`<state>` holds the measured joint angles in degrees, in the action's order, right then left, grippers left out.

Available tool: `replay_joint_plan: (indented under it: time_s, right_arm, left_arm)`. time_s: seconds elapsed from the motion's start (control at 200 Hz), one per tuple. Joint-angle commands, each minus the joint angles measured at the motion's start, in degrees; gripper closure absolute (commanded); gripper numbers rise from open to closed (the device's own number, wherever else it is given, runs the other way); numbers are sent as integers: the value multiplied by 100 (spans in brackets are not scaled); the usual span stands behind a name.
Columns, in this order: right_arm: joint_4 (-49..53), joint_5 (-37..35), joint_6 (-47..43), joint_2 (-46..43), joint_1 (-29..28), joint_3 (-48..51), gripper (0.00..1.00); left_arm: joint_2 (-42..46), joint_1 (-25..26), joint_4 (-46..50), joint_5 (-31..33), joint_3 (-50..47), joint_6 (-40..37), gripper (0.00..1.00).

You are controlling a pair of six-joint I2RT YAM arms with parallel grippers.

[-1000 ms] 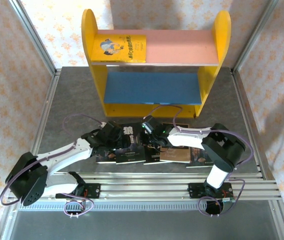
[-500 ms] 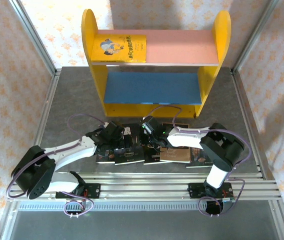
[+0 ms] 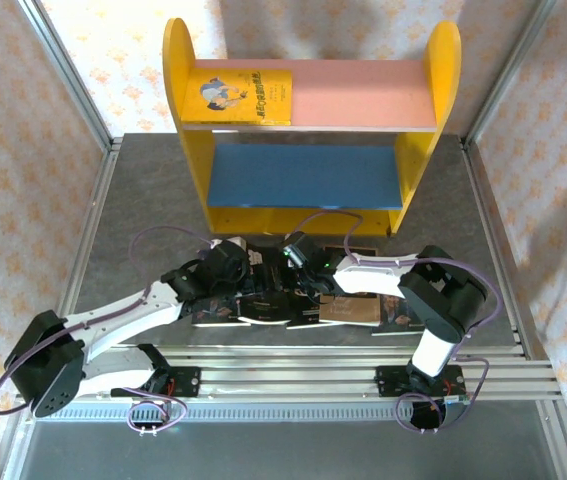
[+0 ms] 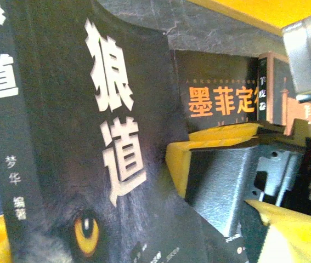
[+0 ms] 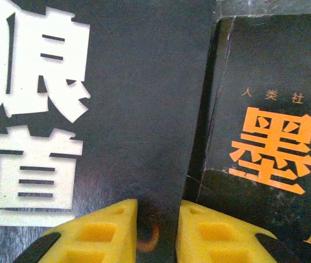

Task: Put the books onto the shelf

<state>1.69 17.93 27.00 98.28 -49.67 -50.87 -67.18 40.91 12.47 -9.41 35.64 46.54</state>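
The left arm stretches low from 7 o'clock toward the middle of the surface [image 3: 143, 200]. Its left tool [image 3: 231, 268] is over the row of books [image 3: 348, 310], pads [image 4: 292, 233] spread, with the wolf-face book [image 4: 89, 137] between them and one pad clear of it. The right arm folds at 4 o'clock and reaches toward 9 o'clock, where the right tool [image 5: 158, 222] pinches that book's edge.

The book is black, with white characters and an orange eye, and its cover looks bowed. Just beside it lies a black book with orange lettering [image 5: 270, 142]. The shelf [image 3: 178, 110] stands at 12 o'clock, with a yellow-covered book [image 3: 239, 97] on its pink board. The arms hide much of the row, and the titles are cut off.
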Motion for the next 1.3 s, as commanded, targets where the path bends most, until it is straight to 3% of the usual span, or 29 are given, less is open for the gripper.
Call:
replay_joint_plan:
  time_s: [0.0, 0.125, 0.551, 0.731, 0.841, 1.051, 1.296]
  right_arm:
    - [413, 151, -108, 210, -60, -19, 75]
    - [482, 156, -106, 151, -17, -11, 72]
    - [611, 165, -168, -63, 164, -72, 56]
    - [816, 123, -251, -319, 264, -128, 50]
    - [1086, 61, -356, -696, 363, -240, 46]
    - [1307, 201, -363, -1660, 526, -480, 40]
    - [1491, 38, -282, -2940, 626, -701, 28]
  left_arm:
    - [-91, 92, 78, 100, 331, -134, 25]
    - [-154, 87, 403, 318, 458, -257, 38]
    - [-397, 91, 528, 537, 658, -453, 100]
    - [-138, 92, 716, 536, 821, -641, 100]
    - [259, 89, 1295, 691, 1190, -865, 100]
    - [780, 101, 2670, 941, 2703, -1745, 100]
    - [1452, 140, 2199, 536, 3850, -2126, 100]
